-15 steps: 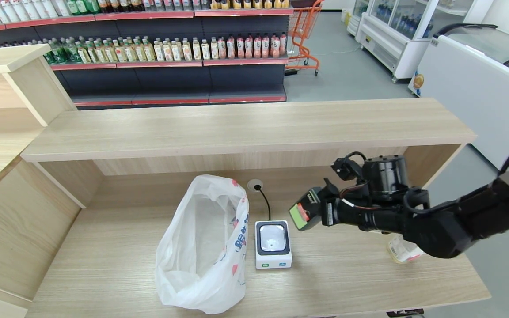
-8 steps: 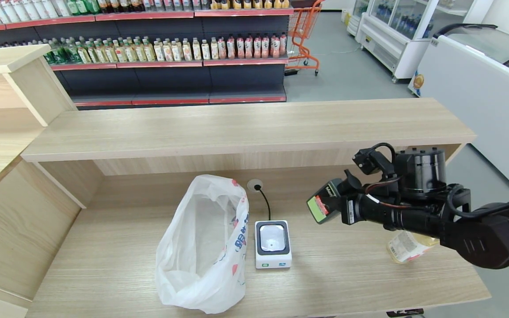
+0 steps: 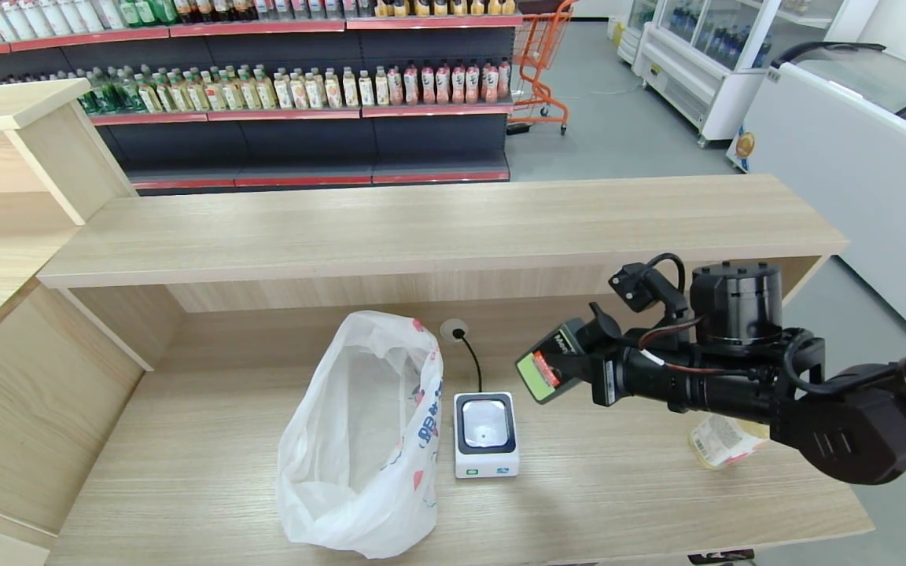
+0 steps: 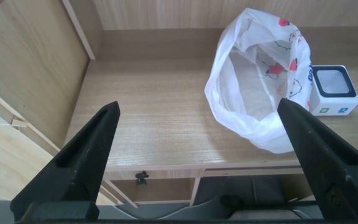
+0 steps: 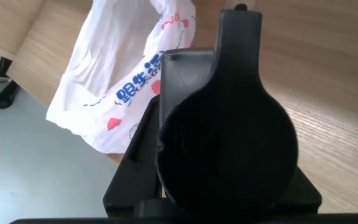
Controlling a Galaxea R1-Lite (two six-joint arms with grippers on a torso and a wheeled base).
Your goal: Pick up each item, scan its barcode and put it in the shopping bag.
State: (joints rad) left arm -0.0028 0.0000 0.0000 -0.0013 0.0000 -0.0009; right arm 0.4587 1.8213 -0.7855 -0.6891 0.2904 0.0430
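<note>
Right arm: matt black from gripper to elbow. Forearm is a ribbed cylinder. The bulky rounded black elbow casing carries small pale slot marks. A black drum-shaped housing stands at the wrist, beside a small black camera block on a bracket. One looped black cable rises there, with thin red and white wires beneath (small white label adjoining). Left hand: two plain black wedge-shaped fingers, tapering.

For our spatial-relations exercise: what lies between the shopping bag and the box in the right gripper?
The barcode scanner, on the counter beside the shopping bag; the box in the right gripper hangs higher. The head view shows this.
</note>
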